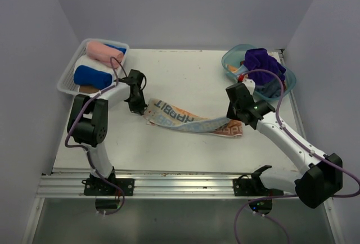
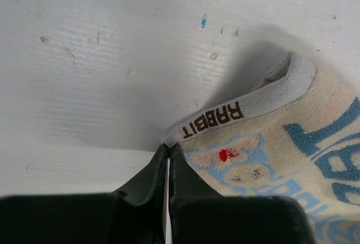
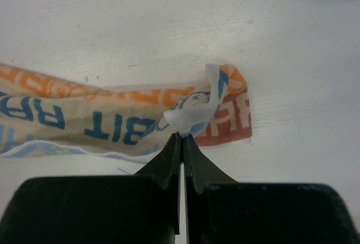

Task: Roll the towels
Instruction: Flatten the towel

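I have the RABBIT towel [image 1: 191,121] pinched at both ends.
From the left: the white mesh basket [image 1: 70,69] holds a rolled pink towel [image 1: 104,52] and a blue towel [image 1: 91,76]. My left gripper [image 2: 170,149] is clamped on the RABBIT towel's corner. The towel lies stretched across the table [image 1: 185,78]. My right gripper [image 3: 183,137] nips its light-blue fold. A purple towel [image 1: 261,59] sits in the teal tub [image 1: 229,59].

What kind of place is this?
Likely a robot practice booth: a white table boxed in by plain walls, a left arm and right arm bolted to a metal rail, rolled towels in a basket.
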Controlling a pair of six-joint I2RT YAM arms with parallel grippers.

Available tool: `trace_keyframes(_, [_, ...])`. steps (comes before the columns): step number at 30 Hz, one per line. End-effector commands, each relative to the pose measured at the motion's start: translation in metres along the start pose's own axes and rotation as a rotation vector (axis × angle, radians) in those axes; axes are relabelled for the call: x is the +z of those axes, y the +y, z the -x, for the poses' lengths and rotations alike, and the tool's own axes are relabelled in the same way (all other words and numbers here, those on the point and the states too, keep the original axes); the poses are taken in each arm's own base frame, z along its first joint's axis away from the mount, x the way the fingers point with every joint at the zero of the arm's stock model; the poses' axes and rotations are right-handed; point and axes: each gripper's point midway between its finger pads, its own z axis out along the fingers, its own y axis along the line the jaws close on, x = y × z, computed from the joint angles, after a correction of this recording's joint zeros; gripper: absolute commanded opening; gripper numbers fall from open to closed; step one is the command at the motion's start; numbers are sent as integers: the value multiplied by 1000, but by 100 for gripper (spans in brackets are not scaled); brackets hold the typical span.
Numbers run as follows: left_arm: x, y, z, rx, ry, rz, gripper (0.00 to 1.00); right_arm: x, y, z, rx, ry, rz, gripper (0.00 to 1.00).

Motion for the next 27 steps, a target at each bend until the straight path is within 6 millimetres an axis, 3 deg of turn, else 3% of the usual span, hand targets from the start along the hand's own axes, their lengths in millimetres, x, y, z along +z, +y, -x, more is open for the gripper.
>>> trace_keyframes(1, [-17,-24,28,10,-77,-82,0,2,7,6,9,-7,16,0])
trace_keyframes(8, [-93,-60,87,31,-222,-229,0,13,17,47,44,-43,41,0])
trace_keyframes(11, [-126,-71,116,34,-278,-292,0,10,26,83,81,-104,73,0])
trace_keyframes(12, [-146,-73,133,29,-317,-311,0,7,28,94,73,-126,79,0])
trace_keyframes(14, [-173,-76,151,24,-359,-354,0,-11,29,134,102,-210,97,0])
trace_keyframes(15, [-202,-73,170,15,-418,-380,0,-19,28,147,99,-239,103,0])
trace_keyframes(16, [-217,-73,178,14,-447,-400,0,-35,29,171,122,-295,125,0])
trace_keyframes(17, [-231,-73,181,14,-455,-431,0,-46,25,184,141,-329,137,0])
trace_keyframes(18, [-262,-68,195,3,-526,-460,0,-56,25,194,153,-359,157,0])
trace_keyframes(20, [-287,-65,199,-2,-564,-507,0,-84,25,211,176,-429,204,0])
trace_keyframes(21, [-304,-57,198,-9,-602,-518,0,-86,24,208,177,-431,210,0])
trace_keyframes(23, [-313,-48,187,-13,-629,-519,0,-90,19,190,179,-422,231,0])
trace_keyframes(25, [-304,-42,172,-16,-618,-512,0,-85,14,170,183,-389,237,0])
trace_keyframes(26, [-269,-37,156,-27,-551,-492,0,-79,11,155,198,-356,231,0])
trace_keyframes(27, [-271,-33,143,-26,-558,-497,0,-65,4,125,196,-297,216,2])
